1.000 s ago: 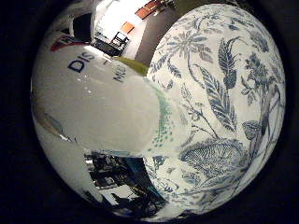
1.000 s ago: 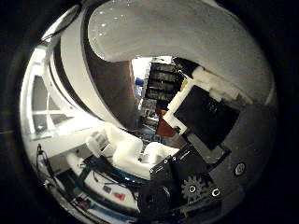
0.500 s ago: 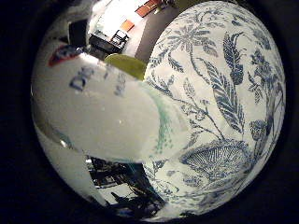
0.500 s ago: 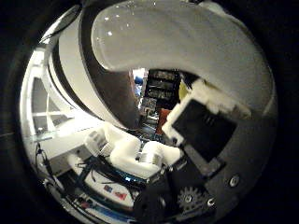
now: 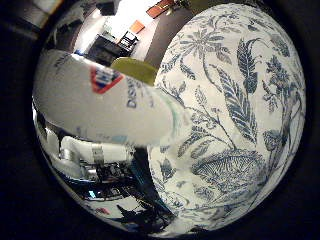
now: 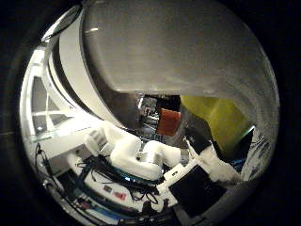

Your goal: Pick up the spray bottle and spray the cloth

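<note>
The white spray bottle [image 5: 100, 105] with a red and blue label lies right against my palm and fills much of both views; its rounded body [image 6: 178, 52] arches over the thumb side view. My right hand [image 6: 207, 176] shows as a white and black finger curled in beside the bottle, so the hand is shut on it. Beside the bottle spreads a white cloth with a blue floral print [image 5: 235, 120]. A yellow-green thing [image 5: 135, 70] shows just past the bottle, between it and the floral cloth; I cannot tell what it is.
The robot's white arm [image 6: 136, 153] reaches across below the bottle, over a dark base with equipment. Room furniture and an orange panel [image 6: 168, 121] stand far behind. A white framed structure [image 6: 42, 108] rises at one side.
The bottle has turned against the palm, bringing its red and blue label into view. The finger in the thumb side view has drawn back toward the edge, uncovering the yellow-green thing.
</note>
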`<state>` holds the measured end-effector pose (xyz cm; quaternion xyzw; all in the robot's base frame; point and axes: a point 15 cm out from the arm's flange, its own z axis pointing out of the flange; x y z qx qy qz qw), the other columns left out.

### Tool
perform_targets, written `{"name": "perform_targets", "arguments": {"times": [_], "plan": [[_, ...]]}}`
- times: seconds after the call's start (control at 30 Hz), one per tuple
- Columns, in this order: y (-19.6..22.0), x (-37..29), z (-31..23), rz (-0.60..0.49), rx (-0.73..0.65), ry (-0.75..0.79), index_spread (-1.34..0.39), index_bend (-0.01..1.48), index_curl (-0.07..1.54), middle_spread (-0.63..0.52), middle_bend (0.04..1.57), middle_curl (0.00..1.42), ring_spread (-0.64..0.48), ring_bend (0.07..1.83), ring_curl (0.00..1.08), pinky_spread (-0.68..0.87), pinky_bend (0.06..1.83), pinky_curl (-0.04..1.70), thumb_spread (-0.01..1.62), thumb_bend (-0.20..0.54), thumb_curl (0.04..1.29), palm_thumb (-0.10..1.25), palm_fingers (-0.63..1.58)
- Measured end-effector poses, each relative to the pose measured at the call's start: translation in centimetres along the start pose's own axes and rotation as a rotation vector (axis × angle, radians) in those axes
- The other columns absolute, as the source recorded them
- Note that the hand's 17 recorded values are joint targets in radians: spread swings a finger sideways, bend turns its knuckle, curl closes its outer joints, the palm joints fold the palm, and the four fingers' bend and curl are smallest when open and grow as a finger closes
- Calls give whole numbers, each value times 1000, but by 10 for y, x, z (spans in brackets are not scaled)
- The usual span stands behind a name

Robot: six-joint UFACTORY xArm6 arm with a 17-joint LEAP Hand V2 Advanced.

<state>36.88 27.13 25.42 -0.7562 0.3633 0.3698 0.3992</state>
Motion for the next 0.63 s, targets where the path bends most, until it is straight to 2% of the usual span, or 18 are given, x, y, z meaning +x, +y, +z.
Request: {"name": "perform_targets", "arguments": {"times": [0.13,0.3,0.63], "plan": [[-1,2,-22,-10,19,39,-327,240,409,-13,456,355,22,625,308,326,429,573,996,-25,543,813,69],[1,5,-48,-21,35,93,-307,177,384,14,363,342,81,511,277,366,372,483,998,-24,514,796,119],[11,-15,-88,-46,112,149,-291,166,335,24,302,351,100,434,267,382,353,400,998,-23,492,794,188]]}}
